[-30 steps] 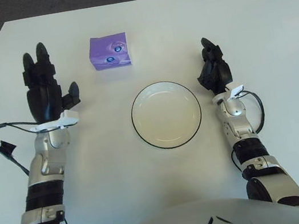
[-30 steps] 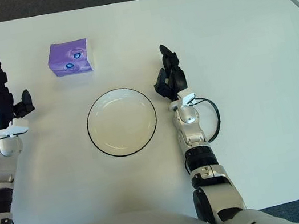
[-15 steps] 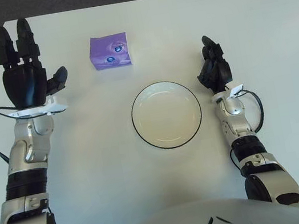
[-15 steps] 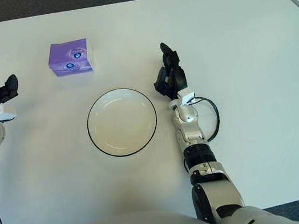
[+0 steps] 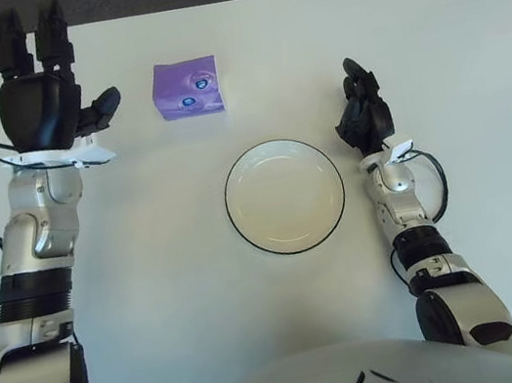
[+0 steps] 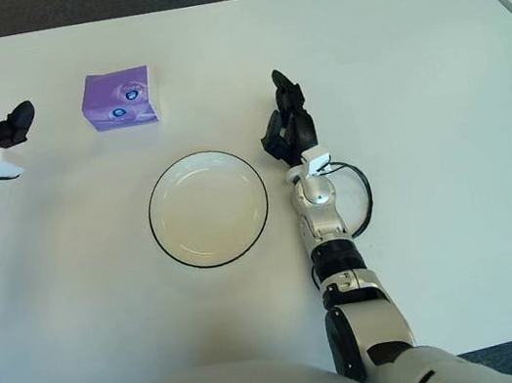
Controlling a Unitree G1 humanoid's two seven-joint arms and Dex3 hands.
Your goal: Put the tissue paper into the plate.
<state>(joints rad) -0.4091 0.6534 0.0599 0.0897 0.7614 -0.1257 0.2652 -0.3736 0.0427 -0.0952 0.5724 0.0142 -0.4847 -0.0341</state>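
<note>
While the tissue paper (image 5: 186,89) lies untouched on the table (image 5: 470,54), beyond the empty plate (image 5: 285,196), the left hand (image 5: 44,102) has been raised and carried forward beside it, fingers spread and holding nothing; a reach appears begun. Right of the plate, the right hand (image 5: 364,116) is seen, relaxed and holding nothing.

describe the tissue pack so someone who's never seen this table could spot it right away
On the white table, look beyond the round plate, toward its far left. The tissue pack lies there, right of the raised left hand: a small purple packet, the only coloured item.
</note>
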